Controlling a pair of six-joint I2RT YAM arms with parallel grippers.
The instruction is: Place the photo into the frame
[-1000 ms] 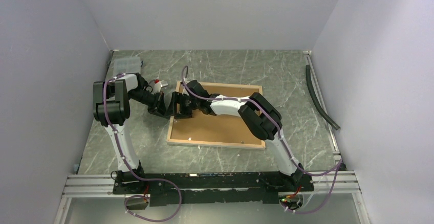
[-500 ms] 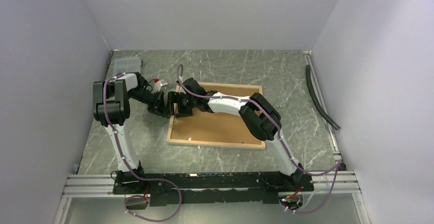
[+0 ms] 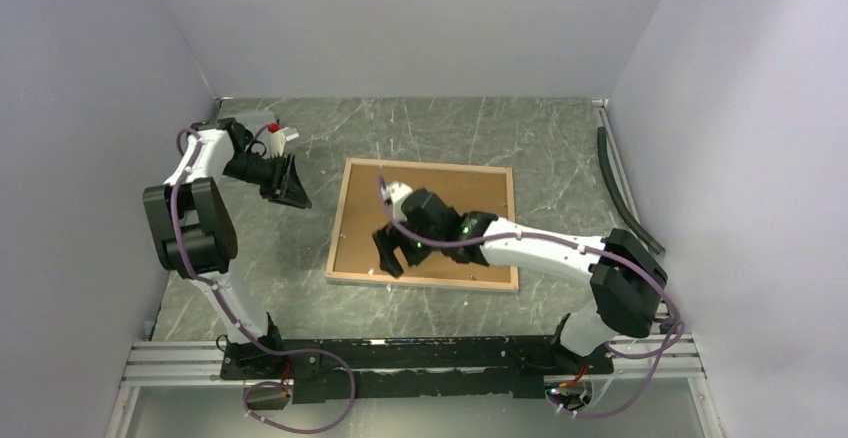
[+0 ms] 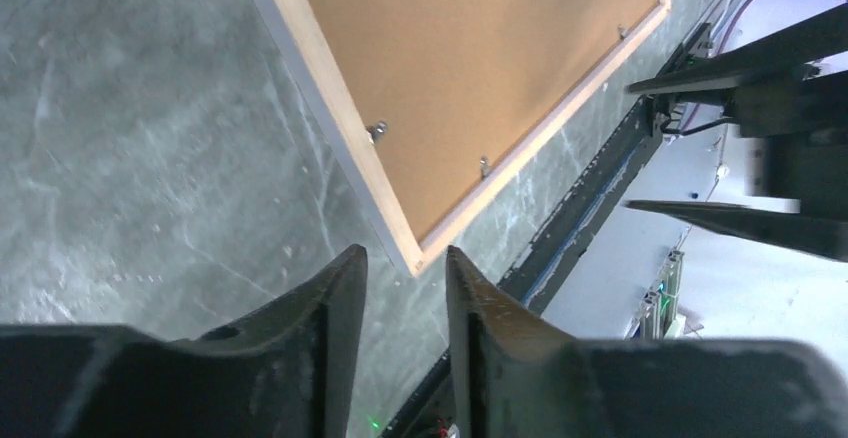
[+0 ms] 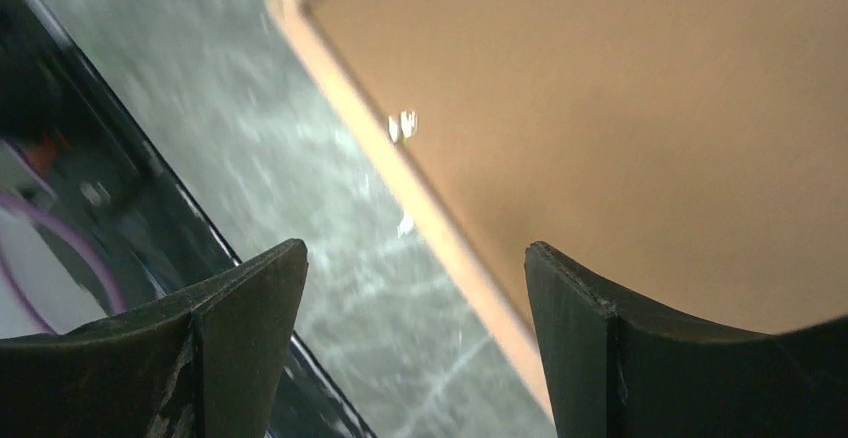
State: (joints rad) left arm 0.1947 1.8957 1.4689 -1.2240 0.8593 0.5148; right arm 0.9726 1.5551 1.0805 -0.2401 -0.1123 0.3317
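Note:
The frame (image 3: 425, 280) lies face down on the table, its light wood border around a brown backing board (image 3: 450, 203) with small metal clips (image 4: 377, 132). The photo is hidden. My left gripper (image 3: 295, 196) hovers off the frame's far-left corner, well apart from it. Its jaws stand slightly open with nothing between them, and the left wrist view shows the frame's near corner (image 4: 412, 253) far below the gripper (image 4: 405, 263). My right gripper (image 3: 385, 258) hangs over the frame's near-left corner, open and empty. In the right wrist view the border (image 5: 400, 178) runs between the fingers of the gripper (image 5: 415, 258).
A black hose (image 3: 625, 193) lies along the right wall. The arms' mounting rail (image 3: 400, 358) runs along the near edge. Grey walls close the left, back and right sides.
The left arm swung back and left, away from the frame's left edge, and its jaws parted. The right arm drew back from the middle of the frame's left edge to the near-left corner, opening wider.

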